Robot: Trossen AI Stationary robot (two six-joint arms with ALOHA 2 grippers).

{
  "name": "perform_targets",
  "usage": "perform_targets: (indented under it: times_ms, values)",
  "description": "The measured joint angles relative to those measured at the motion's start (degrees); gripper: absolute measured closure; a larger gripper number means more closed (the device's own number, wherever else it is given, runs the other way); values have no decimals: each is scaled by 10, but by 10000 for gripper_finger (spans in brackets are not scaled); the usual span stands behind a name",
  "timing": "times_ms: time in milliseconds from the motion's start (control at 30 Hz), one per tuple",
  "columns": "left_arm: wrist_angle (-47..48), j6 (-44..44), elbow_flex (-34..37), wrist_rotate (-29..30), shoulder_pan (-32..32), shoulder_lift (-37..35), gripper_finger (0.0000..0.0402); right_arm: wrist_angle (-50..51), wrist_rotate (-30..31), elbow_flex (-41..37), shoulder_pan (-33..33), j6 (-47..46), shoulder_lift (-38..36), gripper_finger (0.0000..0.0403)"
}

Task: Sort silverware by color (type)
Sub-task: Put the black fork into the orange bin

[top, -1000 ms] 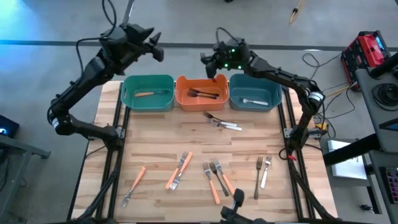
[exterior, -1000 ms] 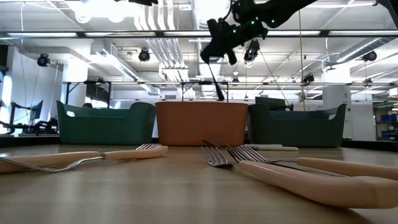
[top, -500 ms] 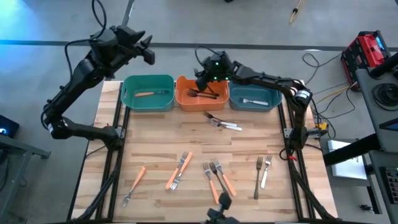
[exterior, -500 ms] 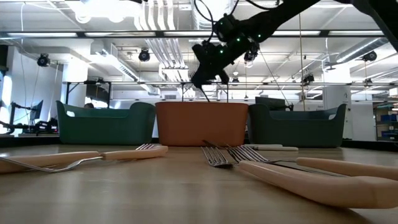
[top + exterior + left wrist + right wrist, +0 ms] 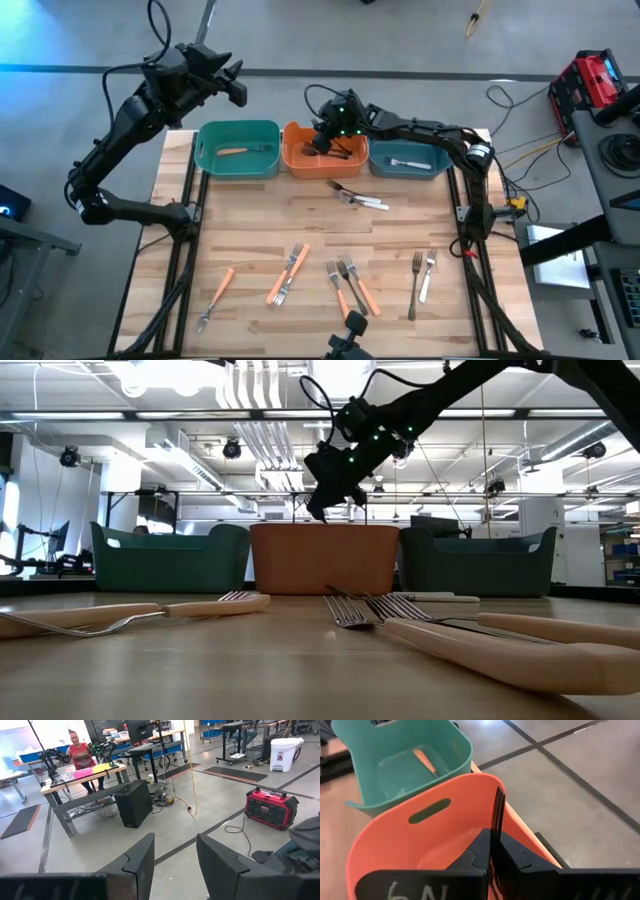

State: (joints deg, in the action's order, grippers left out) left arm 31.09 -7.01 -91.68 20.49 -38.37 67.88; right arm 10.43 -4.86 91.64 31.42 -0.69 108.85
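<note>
Three bins stand along the far edge: green [image 5: 238, 152], orange [image 5: 300, 158], blue [image 5: 412, 158]. My right gripper [image 5: 322, 142] reaches into the orange bin [image 5: 395, 845], shut on a dark fork [image 5: 497, 807]. Other dark forks [image 5: 340, 153] lie on that bin's floor. An orange-handled fork [image 5: 425, 762] lies in the green bin and a white one [image 5: 405, 162] in the blue bin. Several more forks [image 5: 288, 272] lie flat on the near half of the table. My left gripper [image 5: 175, 860] hangs open and empty, high beyond the far left corner [image 5: 236, 88]. My right gripper pinches the dark fork between its two fingers [image 5: 481, 851]. The pronged end [image 5: 498, 800] sticks out ahead past the fingertips; the rest is hidden between the fingers. The fingers slant down from the table's right, and the fork lies along them, above the orange bin's floor.
Two white-handled forks [image 5: 358, 197] lie just in front of the bins. Orange-handled forks [image 5: 352, 285] and a pair, one dark and one white, are spread near the front edge. In the left wrist view a person sits at a bench [image 5: 80, 752] far off.
My right gripper has sunk and gone toward the table's left, carrying the dark fork from above the orange bin down into that bin; it has tipped further downward. My left gripper has drawn back a little toward the left.
</note>
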Motion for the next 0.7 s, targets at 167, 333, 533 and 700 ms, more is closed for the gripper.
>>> perform_targets:
  times_ms: [167, 333, 533, 700]
  values:
    - [0, 0, 0, 0, 0, -1, 272, -2, 20, 0, -8, 0, 20, 394]
    - [2, 0, 0, 0, 0, -2, 272, -5, 21, 0, -12, -10, 33, 394]
    - [3, 0, 0, 0, 0, -2, 272, -6, 21, 0, -13, -12, 38, 394]
    - [3, 0, 0, 0, 0, -2, 272, -9, 34, 0, -13, -23, 38, 394]
